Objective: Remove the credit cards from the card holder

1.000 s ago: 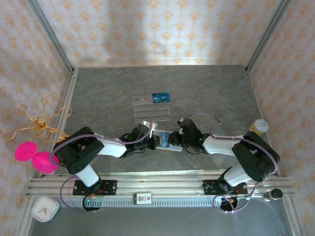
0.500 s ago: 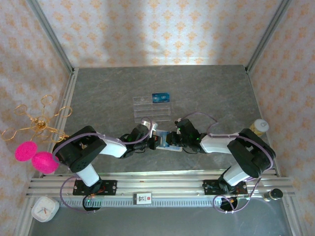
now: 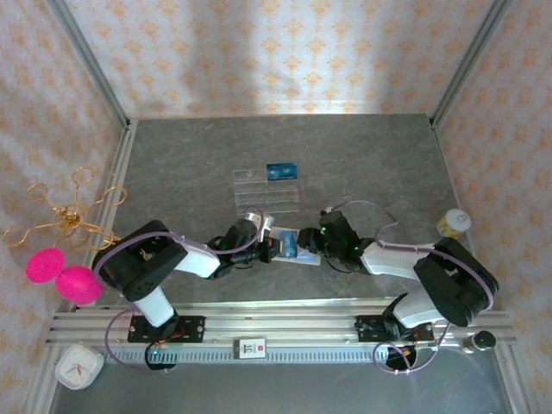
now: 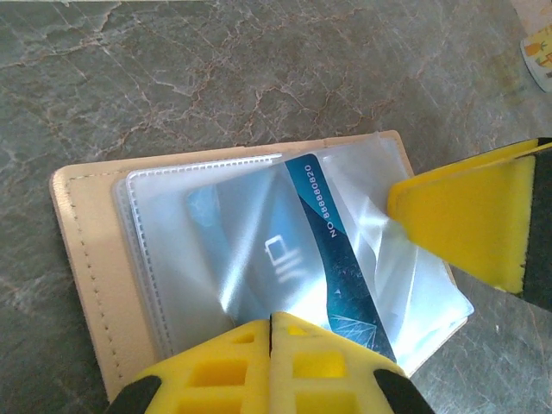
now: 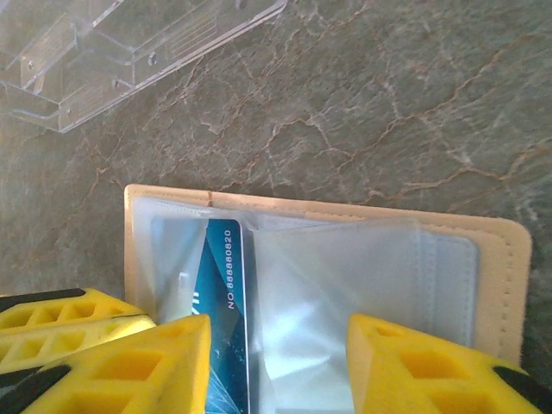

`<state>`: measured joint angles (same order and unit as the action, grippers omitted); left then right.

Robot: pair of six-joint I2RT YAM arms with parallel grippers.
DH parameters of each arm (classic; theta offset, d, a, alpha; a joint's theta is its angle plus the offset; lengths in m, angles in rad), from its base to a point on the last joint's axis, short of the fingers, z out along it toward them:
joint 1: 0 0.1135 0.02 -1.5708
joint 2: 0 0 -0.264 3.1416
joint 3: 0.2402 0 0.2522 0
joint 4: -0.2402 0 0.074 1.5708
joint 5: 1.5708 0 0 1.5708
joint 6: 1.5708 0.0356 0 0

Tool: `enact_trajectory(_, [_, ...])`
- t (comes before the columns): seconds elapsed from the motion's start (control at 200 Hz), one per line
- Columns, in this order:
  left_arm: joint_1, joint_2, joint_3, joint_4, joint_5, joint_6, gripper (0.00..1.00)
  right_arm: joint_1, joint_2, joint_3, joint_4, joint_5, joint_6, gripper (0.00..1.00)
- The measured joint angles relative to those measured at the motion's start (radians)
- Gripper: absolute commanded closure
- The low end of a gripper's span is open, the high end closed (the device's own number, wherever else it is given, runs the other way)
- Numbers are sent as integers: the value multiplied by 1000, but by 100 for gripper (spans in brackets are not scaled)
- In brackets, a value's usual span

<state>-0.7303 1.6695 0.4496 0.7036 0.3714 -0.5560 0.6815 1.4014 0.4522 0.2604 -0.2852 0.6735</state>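
Card holder [image 3: 304, 257] lies open mid-frame btwn the arms; left gripper [image 4: 270, 332] fingers pressed together on its lower edge; right gripper [image 5: 276, 362] fingers spread over the clear sleeve [image 5: 345, 285]; blue credit card [image 5: 226, 293] pokes out; looks like extraction step; next: right must pinch the card's bare edge & slide

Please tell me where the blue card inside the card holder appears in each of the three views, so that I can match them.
Top external: the blue card lies below the clear tray, near centre.
Left wrist: the card is at centre, slanted, under clear sleeves.
Right wrist: the card is at lower left, its number running upright.
Shared landmark: the cream card holder around it.
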Motion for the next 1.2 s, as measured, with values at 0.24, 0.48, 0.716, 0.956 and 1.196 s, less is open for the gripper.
enact_trajectory(0.24, [5, 2, -2, 8, 13, -4, 100, -18, -138, -2, -83, 48, -28, 60])
enact_trajectory(0.48, [6, 23, -2, 43, 26, -19, 100, -5, -53, 35, -40, -106, -49, 71])
enact_trajectory(0.716, [6, 35, -2, 65, 33, -20, 100, 23, 91, 89, -30, -151, -66, 75])
enact_trajectory(0.956, [6, 35, -2, 69, 37, -20, 100, 23, 105, 105, -54, -92, -74, 76])
enact_trajectory(1.196, [7, 48, -6, 95, 41, -46, 100, 23, 87, 105, -84, -55, -77, 75])
